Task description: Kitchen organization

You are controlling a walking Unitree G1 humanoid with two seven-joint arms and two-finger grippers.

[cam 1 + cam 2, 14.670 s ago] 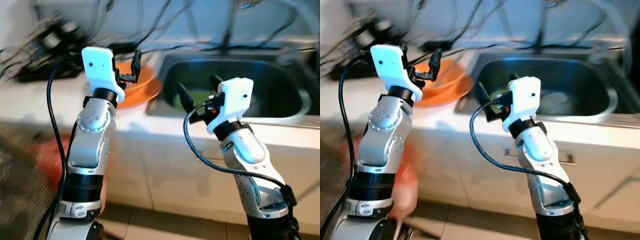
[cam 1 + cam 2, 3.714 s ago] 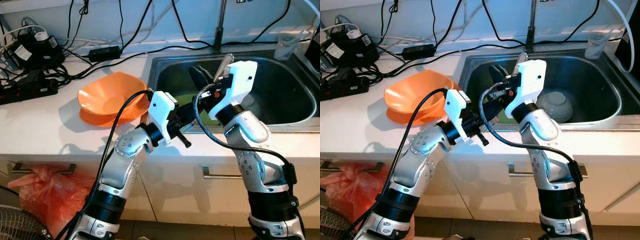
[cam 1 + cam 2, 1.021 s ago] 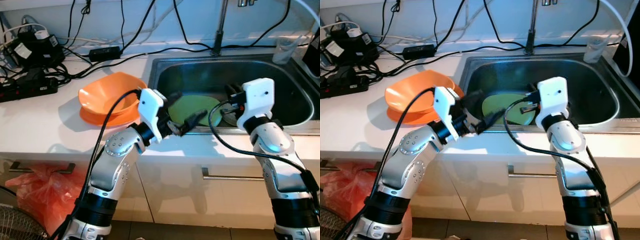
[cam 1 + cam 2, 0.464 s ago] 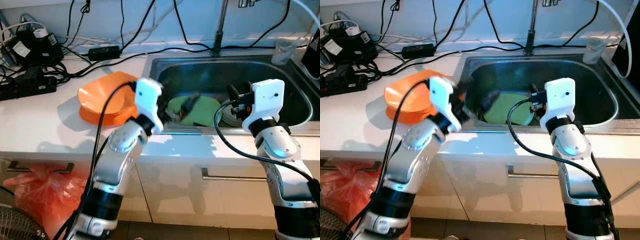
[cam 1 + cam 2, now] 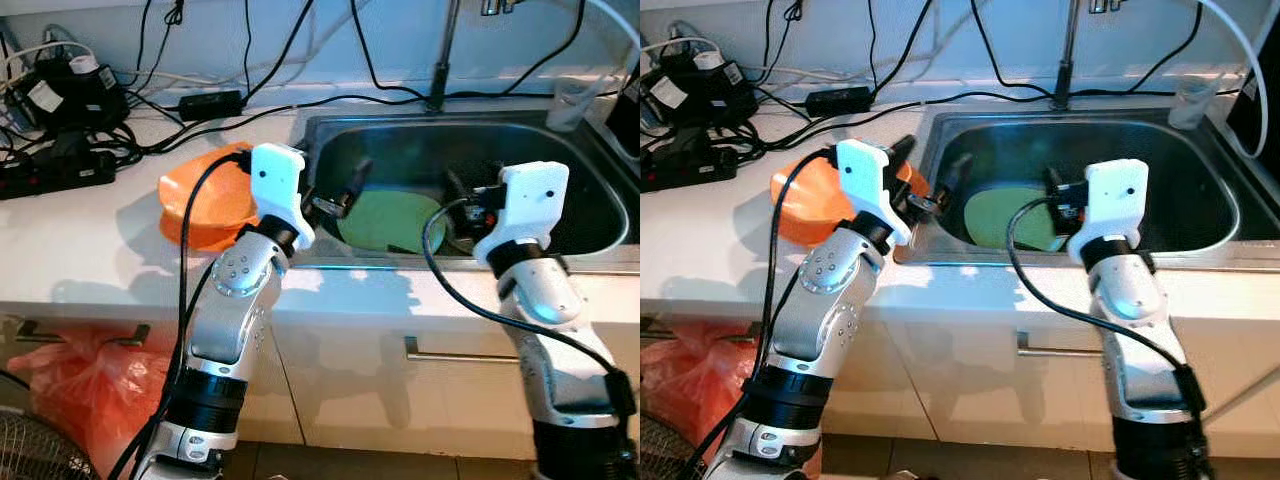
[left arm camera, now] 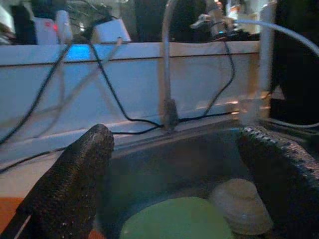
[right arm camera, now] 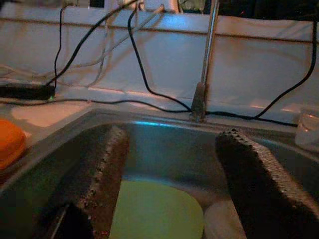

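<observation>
The steel sink (image 5: 600,215) is deep and its wall steep, so either arm reaching down could knock its wrist on the rim or skid the green plate (image 5: 385,220) rather than lift it. That plate lies flat on the sink floor, below and ahead of the left gripper (image 5: 345,195) and right gripper (image 5: 462,196), both empty with fingers spread. A pale bowl (image 6: 239,206), seemingly upturned, sits just beside the plate.

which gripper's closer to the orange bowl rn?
Left. The left gripper hovers at the sink's near-left edge, just beside the orange bowl; the right gripper is farther off, over the sink.
</observation>
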